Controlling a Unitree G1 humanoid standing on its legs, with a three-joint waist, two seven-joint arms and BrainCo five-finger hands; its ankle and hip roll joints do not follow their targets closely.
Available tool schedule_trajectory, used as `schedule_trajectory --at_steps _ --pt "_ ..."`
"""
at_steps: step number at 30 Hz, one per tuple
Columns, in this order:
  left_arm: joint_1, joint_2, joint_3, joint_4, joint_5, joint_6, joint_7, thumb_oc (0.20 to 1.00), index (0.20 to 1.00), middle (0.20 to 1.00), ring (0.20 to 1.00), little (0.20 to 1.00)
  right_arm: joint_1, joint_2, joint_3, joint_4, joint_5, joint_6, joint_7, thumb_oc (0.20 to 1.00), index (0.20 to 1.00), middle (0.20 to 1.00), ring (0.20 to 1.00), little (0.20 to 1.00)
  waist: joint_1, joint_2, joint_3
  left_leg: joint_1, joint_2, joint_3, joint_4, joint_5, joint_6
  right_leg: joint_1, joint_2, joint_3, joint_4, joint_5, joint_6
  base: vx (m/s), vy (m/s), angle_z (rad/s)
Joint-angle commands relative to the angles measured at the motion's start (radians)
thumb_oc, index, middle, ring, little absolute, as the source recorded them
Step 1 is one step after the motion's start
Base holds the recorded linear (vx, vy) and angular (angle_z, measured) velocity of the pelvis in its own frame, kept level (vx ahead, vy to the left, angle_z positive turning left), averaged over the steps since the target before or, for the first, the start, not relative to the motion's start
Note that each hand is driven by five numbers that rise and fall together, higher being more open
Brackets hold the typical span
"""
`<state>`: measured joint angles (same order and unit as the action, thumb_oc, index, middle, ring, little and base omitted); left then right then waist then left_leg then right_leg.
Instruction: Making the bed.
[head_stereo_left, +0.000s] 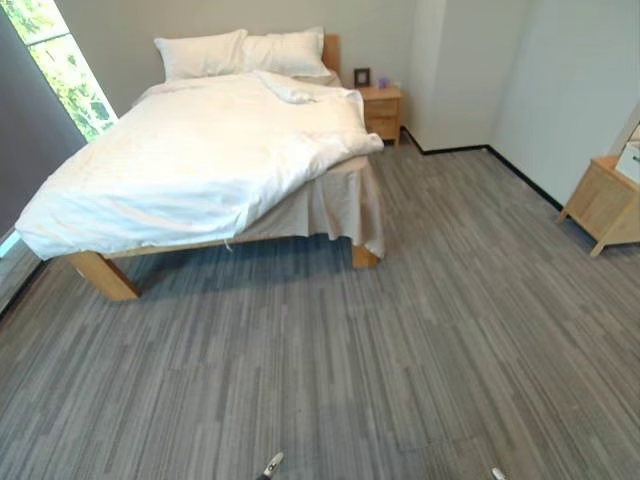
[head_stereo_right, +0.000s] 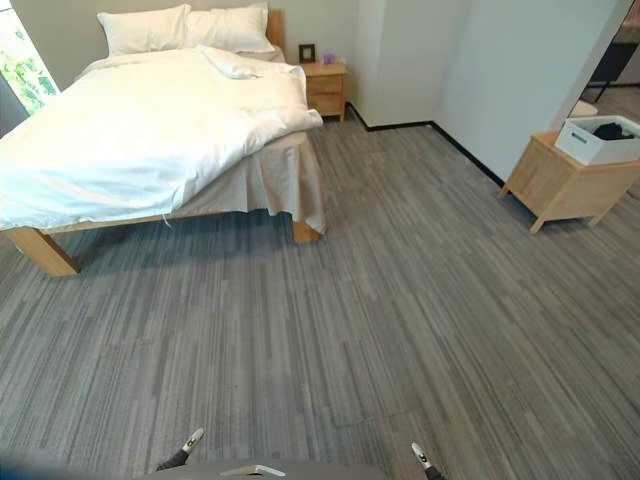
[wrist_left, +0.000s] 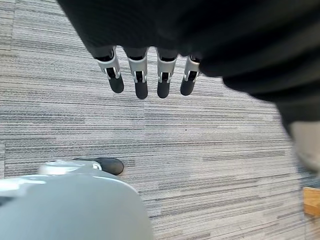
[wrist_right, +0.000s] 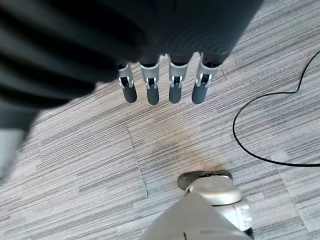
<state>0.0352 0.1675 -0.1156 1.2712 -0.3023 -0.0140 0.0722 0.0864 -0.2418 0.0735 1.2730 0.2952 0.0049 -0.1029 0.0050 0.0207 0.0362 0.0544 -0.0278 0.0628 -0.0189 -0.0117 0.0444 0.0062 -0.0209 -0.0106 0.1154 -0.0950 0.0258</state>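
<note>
Wooden-framed bed (head_stereo_left: 100, 272), rumpled white duvet (head_stereo_left: 190, 160); grey striped carpet (head_stereo_left: 400, 350). My left hand (wrist_left: 150, 75) and right hand (wrist_right: 165, 80) hang straight-fingered, empty.

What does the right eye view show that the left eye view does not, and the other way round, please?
The right eye view alone shows the whole white bin on the low wooden cabinet, with something dark in it. The left eye view alone shows more of the window beside the bed. Both share the wooden bed, its rumpled white duvet, two pillows and the nightstand.
</note>
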Motion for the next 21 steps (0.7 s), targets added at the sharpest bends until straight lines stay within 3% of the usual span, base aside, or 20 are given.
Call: schedule_trajectory --at_steps 1,6,10,11,12,17,21 --pt "-0.095 -0.009 0.018 0.023 0.001 -0.018 0.004 1.0 1.0 1.0 1.0 1.0 -0.063 -0.019 -0.027 0.018 0.035 -0.017 -0.004 1.0 1.0 1.0 1.0 1.0 0.01 -0.023 0.066 0.074 0.024 -0.089 -0.068 -0.014 -0.052 0.156 -0.04 0.031 -0.198 0.052 0.077 0.0 0.0 0.0" --pt "-0.113 0.016 0.025 -0.015 -0.02 -0.026 0.012 1.0 1.0 1.0 1.0 1.0 -0.075 -0.026 -0.055 -0.018 0.096 -0.028 -0.004 1.0 1.0 1.0 1.0 1.0 0.005 -0.02 0.063 0.078 0.023 -0.088 -0.068 -0.018 -0.052 0.157 -0.042 0.034 -0.198 0.052 0.08 0.02 0.01 0.03" --pt "-0.16 0.092 0.008 -0.161 -0.006 -0.042 0.032 1.0 1.0 1.0 1.0 1.0 -0.102 -0.06 -0.084 -0.217 0.152 -0.055 -0.019 1.0 1.0 1.0 1.0 1.0 -0.008 -0.013 0.062 0.081 0.024 -0.078 -0.068 -0.023 -0.056 0.152 -0.042 0.043 -0.198 0.054 0.086 0.01 0.035 -0.07" --pt "-0.167 0.147 0.003 -0.305 0.013 -0.058 0.041 1.0 1.0 1.0 1.0 1.0 -0.1 -0.084 -0.096 -0.393 0.159 -0.078 -0.022 1.0 1.0 1.0 1.0 1.0 -0.013 -0.008 0.065 0.079 0.024 -0.074 -0.068 -0.023 -0.057 0.148 -0.044 0.046 -0.196 0.058 0.089 -0.01 0.029 -0.12" --pt "-0.173 0.169 0.008 -0.351 0.016 -0.063 0.048 1.0 1.0 1.0 1.0 1.0 -0.1 -0.094 -0.099 -0.432 0.168 -0.085 -0.016 1.0 1.0 1.0 1.0 1.0 -0.012 -0.008 0.066 0.08 0.024 -0.074 -0.068 -0.023 -0.057 0.146 -0.045 0.045 -0.195 0.059 0.091 -0.01 0.033 -0.11" --pt "-0.184 0.201 0.03 -0.475 -0.004 -0.084 0.062 1.0 1.0 1.0 1.0 1.0 -0.094 -0.114 -0.1 -0.595 0.156 -0.106 -0.002 1.0 1.0 1.0 1.0 1.0 -0.011 -0.01 0.072 0.076 0.023 -0.071 -0.068 -0.023 -0.057 0.142 -0.046 0.044 -0.192 0.06 0.094 0.0 0.005 -0.02" --pt "-0.184 0.181 0.048 -0.555 -0.046 -0.106 0.082 1.0 1.0 1.0 1.0 1.0 -0.08 -0.104 -0.103 -0.709 0.108 -0.131 -0.022 1.0 1.0 1.0 1.0 1.0 -0.007 -0.013 0.077 0.07 0.021 -0.072 -0.068 -0.024 -0.054 0.138 -0.05 0.04 -0.192 0.06 0.096 0.0 0.0 0.0"
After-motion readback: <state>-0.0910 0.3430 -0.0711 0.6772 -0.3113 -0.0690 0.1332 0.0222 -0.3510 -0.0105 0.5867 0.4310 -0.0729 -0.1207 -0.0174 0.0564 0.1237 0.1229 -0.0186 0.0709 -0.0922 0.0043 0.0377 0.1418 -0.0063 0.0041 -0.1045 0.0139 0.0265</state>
